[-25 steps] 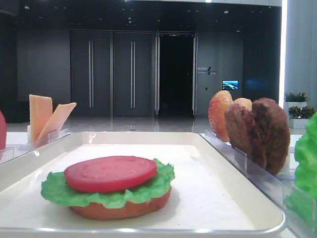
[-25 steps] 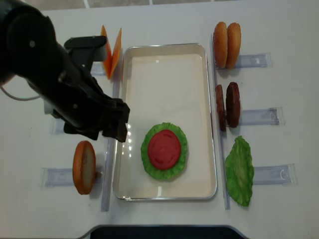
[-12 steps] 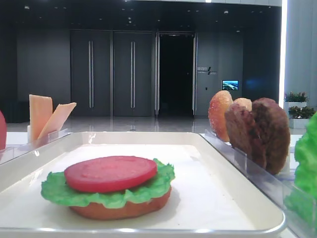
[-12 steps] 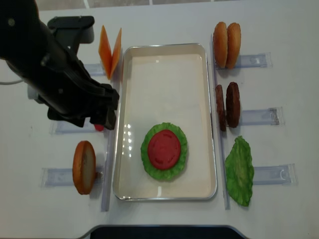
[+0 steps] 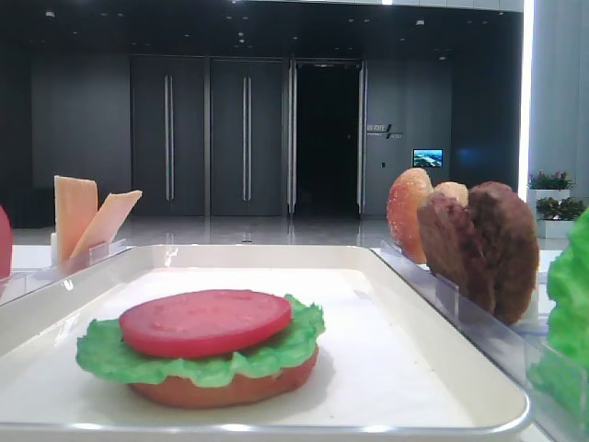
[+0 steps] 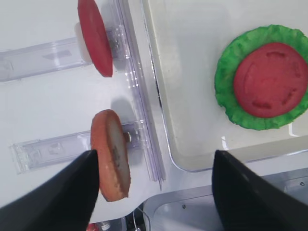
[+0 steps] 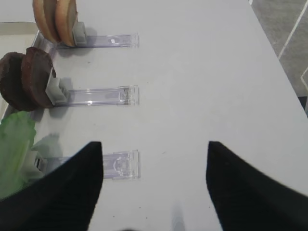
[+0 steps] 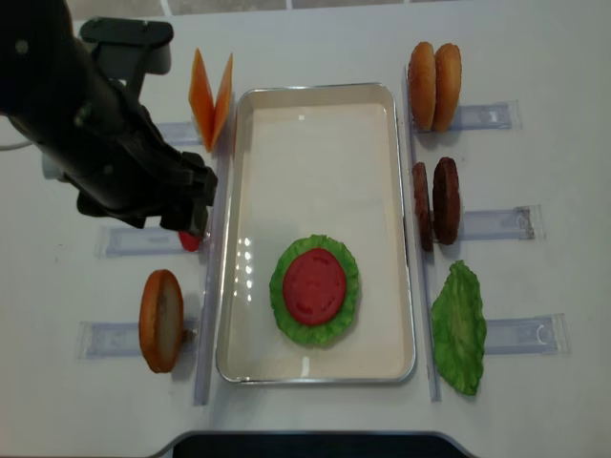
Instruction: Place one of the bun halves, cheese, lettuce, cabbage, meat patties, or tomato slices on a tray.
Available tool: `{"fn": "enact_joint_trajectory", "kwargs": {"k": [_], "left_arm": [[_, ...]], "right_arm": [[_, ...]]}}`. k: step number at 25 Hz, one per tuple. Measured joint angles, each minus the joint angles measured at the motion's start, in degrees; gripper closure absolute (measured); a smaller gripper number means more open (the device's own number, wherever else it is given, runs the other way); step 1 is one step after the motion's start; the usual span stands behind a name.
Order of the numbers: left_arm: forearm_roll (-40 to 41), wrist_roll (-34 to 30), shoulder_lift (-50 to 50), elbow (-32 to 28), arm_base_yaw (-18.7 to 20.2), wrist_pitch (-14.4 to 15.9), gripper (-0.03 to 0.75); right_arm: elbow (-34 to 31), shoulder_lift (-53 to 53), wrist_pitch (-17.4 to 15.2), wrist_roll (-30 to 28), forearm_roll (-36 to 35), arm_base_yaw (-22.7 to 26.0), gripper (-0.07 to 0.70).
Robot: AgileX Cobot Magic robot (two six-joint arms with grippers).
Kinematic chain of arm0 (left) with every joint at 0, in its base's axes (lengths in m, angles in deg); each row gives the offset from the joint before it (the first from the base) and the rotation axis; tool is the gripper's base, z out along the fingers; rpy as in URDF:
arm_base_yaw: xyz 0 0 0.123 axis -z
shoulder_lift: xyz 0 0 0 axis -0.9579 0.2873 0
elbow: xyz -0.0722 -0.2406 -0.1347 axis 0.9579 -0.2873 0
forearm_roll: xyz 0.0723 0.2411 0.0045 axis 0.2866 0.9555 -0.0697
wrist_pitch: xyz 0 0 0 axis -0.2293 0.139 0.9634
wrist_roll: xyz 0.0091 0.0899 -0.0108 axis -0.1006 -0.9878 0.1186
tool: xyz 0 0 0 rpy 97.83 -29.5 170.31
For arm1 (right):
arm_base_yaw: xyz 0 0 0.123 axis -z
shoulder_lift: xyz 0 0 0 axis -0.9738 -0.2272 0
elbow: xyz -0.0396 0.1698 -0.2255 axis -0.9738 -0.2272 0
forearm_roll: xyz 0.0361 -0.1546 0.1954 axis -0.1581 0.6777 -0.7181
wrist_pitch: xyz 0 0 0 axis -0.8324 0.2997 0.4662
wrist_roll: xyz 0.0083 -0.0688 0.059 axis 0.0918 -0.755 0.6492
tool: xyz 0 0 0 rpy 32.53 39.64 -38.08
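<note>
Bun, lettuce and tomato (image 8: 314, 286) already sit stacked near the tray's (image 8: 315, 92) front edge, left gripper (image 6: 151, 185) wide and empty, so probably a patty (image 8: 445, 200) next.

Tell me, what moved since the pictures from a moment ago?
The big black left arm pulled back up and to the left, off the large white tray's left rim, and now hangs over the clear holders with the upright red tomato slice. Its jaws look open with nothing between them; nothing was picked up or dropped. The stack of bun half, green lettuce and flat red tomato slice stayed put, and so did everything else.
</note>
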Motion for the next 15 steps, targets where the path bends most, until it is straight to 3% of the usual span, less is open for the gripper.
{"fn": "enact_joint_trajectory", "kwargs": {"k": [11,15], "left_arm": [[2.29,1.97,0.00,0.00,0.00,0.00,0.161],[1.79,2.29,0.00,0.00,-2.43,0.00,0.161]], "right_arm": [[0.00,0.00,0.00,0.00,0.00,0.00,0.161],[0.00,0.00,0.00,0.00,0.00,0.00,0.161]]}}
